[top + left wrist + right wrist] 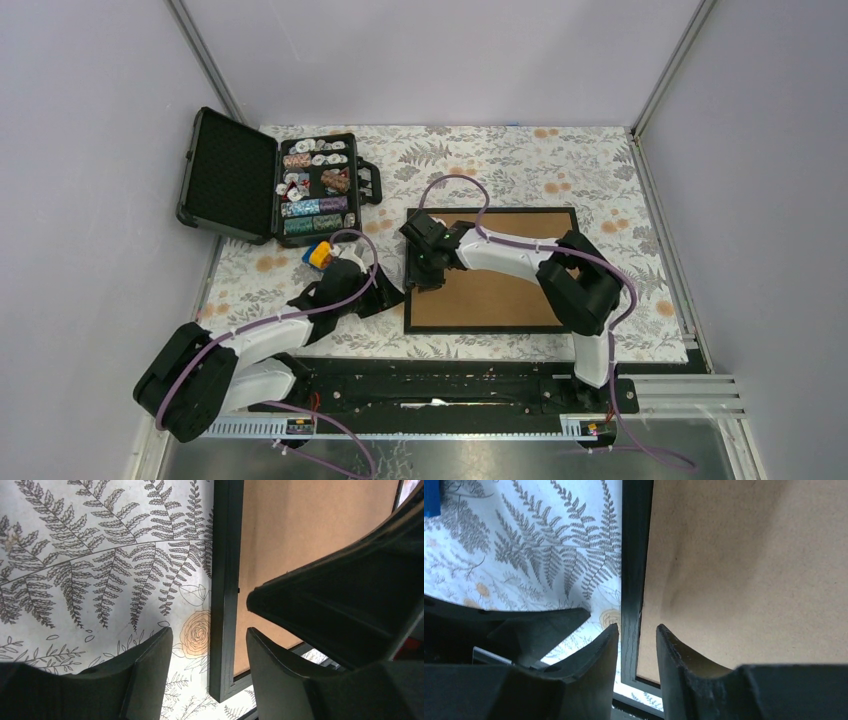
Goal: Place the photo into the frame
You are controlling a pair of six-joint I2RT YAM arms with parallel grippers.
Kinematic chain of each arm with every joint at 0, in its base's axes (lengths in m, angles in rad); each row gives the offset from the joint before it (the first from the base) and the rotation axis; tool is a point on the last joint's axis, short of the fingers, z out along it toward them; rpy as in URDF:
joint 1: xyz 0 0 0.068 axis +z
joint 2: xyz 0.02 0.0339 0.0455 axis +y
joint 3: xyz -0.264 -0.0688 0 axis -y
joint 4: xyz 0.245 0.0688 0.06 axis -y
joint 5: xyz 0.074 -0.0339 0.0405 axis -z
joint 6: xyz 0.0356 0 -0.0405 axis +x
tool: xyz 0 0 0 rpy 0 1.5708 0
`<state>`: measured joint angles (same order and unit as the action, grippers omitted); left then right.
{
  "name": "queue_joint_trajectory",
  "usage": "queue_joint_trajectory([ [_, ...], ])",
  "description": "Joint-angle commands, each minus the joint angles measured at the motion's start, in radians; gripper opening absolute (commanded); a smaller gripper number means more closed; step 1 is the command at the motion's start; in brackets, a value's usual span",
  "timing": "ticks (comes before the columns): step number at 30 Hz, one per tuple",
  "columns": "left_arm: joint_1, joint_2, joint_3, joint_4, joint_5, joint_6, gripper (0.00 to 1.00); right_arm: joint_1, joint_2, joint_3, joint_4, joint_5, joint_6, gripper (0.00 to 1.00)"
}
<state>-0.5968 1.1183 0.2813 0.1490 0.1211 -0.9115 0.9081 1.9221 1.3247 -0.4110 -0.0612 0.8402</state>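
Fern-printed bench [500, 150] carried the frame [500, 290], back upward, centre-right of the overhead view; photo unseen. Straddling its left moulding [225, 580] were the left pincer [209, 632], half-wide, and the right pincer [636, 630], narrow. Judged stiff, light, thin-edged; best gripped there.

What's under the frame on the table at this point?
Only the fern-print tablecloth shows around the frame, which lies back up. Its brown backing board covers everything beneath, so whether the photo is there cannot be seen.
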Motion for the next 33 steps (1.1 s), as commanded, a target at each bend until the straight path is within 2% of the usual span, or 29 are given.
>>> queue_joint_trajectory([
  [1, 0.008, 0.024, 0.013, 0.026, 0.043, 0.036, 0.58, 0.026, 0.047, 0.093, -0.094, 0.108, 0.015, 0.37],
  [4, 0.008, 0.008, -0.005, 0.048, 0.045, 0.043, 0.54, 0.034, 0.055, 0.106, -0.110, 0.136, 0.017, 0.30],
  [7, 0.008, 0.016, -0.013, 0.075, 0.060, 0.051, 0.52, 0.039, 0.065, 0.112, -0.118, 0.136, 0.017, 0.28],
  [24, 0.011, -0.009, -0.036, 0.093, 0.086, 0.057, 0.50, 0.054, 0.131, 0.174, -0.156, 0.162, 0.005, 0.31],
  [33, 0.013, -0.015, -0.031, 0.069, 0.082, 0.051, 0.52, 0.065, 0.180, 0.168, -0.204, 0.177, 0.004, 0.25],
])
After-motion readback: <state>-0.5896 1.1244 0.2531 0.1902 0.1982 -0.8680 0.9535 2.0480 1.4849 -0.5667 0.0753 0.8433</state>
